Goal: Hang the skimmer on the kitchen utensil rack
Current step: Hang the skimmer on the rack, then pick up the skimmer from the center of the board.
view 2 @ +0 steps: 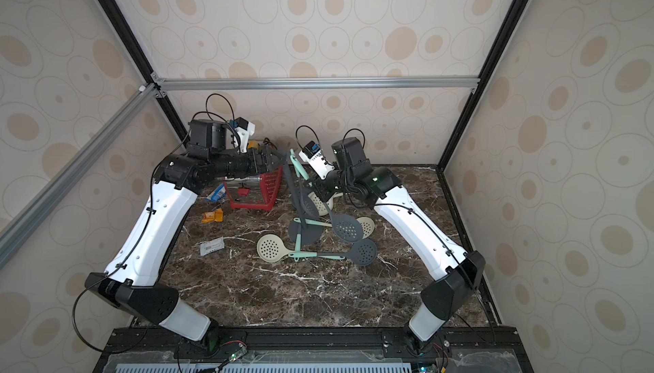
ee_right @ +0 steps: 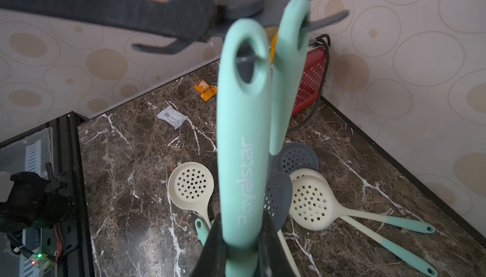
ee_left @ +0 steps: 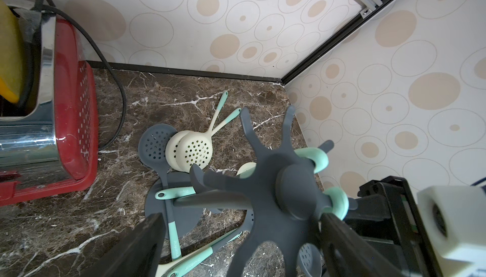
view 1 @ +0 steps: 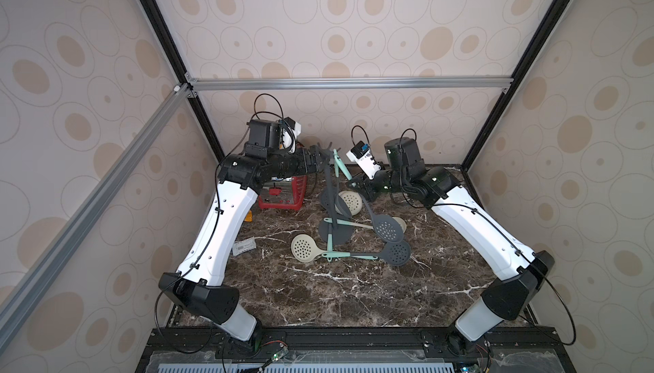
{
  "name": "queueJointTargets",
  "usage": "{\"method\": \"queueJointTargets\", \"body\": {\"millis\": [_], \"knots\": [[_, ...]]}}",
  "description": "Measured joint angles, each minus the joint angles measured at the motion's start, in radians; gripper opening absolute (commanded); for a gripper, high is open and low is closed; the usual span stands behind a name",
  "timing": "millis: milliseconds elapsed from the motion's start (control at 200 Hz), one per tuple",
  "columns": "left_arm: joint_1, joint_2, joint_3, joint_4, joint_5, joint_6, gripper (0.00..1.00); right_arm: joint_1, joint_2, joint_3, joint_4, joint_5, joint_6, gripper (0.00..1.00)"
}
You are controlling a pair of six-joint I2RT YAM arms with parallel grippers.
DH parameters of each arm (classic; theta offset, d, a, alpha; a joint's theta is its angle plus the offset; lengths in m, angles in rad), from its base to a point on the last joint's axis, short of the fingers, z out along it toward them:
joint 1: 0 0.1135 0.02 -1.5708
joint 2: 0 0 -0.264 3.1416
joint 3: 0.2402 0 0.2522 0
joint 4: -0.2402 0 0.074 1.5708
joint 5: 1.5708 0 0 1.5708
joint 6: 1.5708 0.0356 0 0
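The skimmer (ee_right: 243, 157) is clamped by its mint handle in the right fingers (ee_right: 210, 252), its eye apparently over a hook (ee_right: 246, 58) of the kitchen utensil rack (ee_left: 289, 191). The left fingers (ee_left: 136, 244) are spread either side of the rack's pole. The handle should be lowered until seated, then released.

tally on the bench (view 1: 318, 300)
eight skimmers (view 1: 301, 247), four grey and four cream; one rack (view 1: 345, 235); one red toaster (view 1: 299, 190); three packets (view 2: 212, 246).

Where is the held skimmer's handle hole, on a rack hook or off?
On: in the right wrist view a grey hook passes through the handle hole of the skimmer.
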Motion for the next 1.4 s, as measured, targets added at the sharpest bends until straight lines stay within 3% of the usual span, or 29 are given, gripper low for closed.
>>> {"method": "queueJointTargets", "body": {"millis": [130, 210, 336, 421, 626, 821, 906, 1017, 1167, 1397], "knots": [[0.000, -0.021, -0.033, 0.027, 0.018, 0.000, 0.96, 0.000, 0.010, -0.016, 0.032, 0.005, -0.045, 0.02], [0.000, -0.055, -0.082, 0.066, 0.036, -0.002, 0.99, 0.000, 0.016, -0.016, 0.041, -0.005, -0.061, 0.14], [0.000, -0.144, -0.151, 0.121, 0.042, 0.003, 0.99, 0.000, 0.004, -0.037, 0.061, -0.030, -0.060, 0.43], [0.000, -0.222, -0.173, 0.141, 0.018, 0.024, 0.99, 0.001, -0.034, -0.094, 0.080, -0.040, -0.063, 0.50], [0.000, -0.480, -0.340, 0.129, -0.094, 0.103, 0.98, 0.000, -0.262, -0.332, 0.135, 0.036, -0.031, 0.51], [-0.008, -0.665, -0.666, 0.103, -0.146, 0.104, 0.97, 0.000, -0.475, -0.610, 0.125, 0.216, 0.095, 0.53], [-0.052, -0.711, -0.818, 0.105, -0.180, 0.077, 0.97, -0.006, -0.546, -0.751, 0.089, 0.302, 0.195, 0.59], [-0.179, -0.744, -0.991, 0.133, -0.227, 0.023, 0.97, -0.066, -0.609, -0.889, 0.013, 0.347, 0.315, 0.65], [-0.312, -0.828, -1.169, 0.214, -0.283, -0.068, 0.97, -0.219, -0.654, -1.029, -0.047, 0.319, 0.407, 0.70], [-0.384, -0.892, -1.292, 0.346, -0.320, -0.180, 0.99, -0.441, -0.585, -1.141, 0.016, 0.078, 0.445, 0.71]]}}
